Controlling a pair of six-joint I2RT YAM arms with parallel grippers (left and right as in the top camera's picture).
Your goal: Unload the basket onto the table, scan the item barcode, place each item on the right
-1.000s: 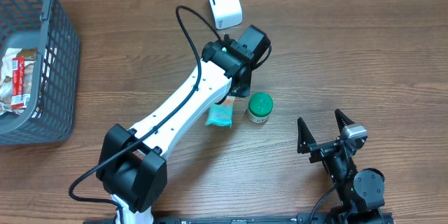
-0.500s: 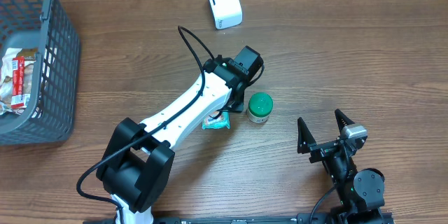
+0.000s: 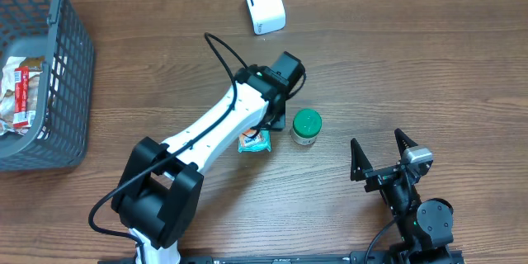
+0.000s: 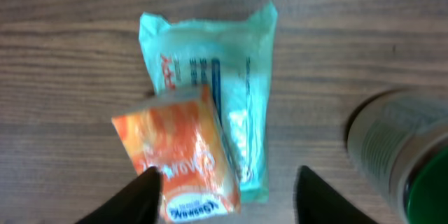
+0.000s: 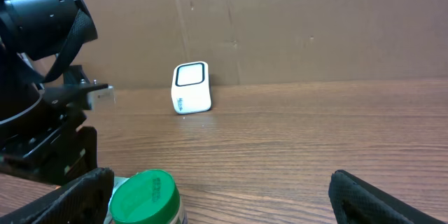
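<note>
1. A second ago our left arm was higher above the middle of the counter; it has since come down and hangs over the packets
2. The left end effector [image 4: 229, 194] stands spread, pinching nothing; the orange packet [image 4: 183, 154] lies on the teal packet [image 4: 241, 77], on the counter [image 3: 429, 58] just left of the green-lidded jar [image 3: 306, 126]
3. The right end effector [image 3: 375, 138] has stayed spread wide at the near right, empty
4. We judge nothing faces the scanner now, so a packet must first be gripped, then carried there barcode-first
</note>
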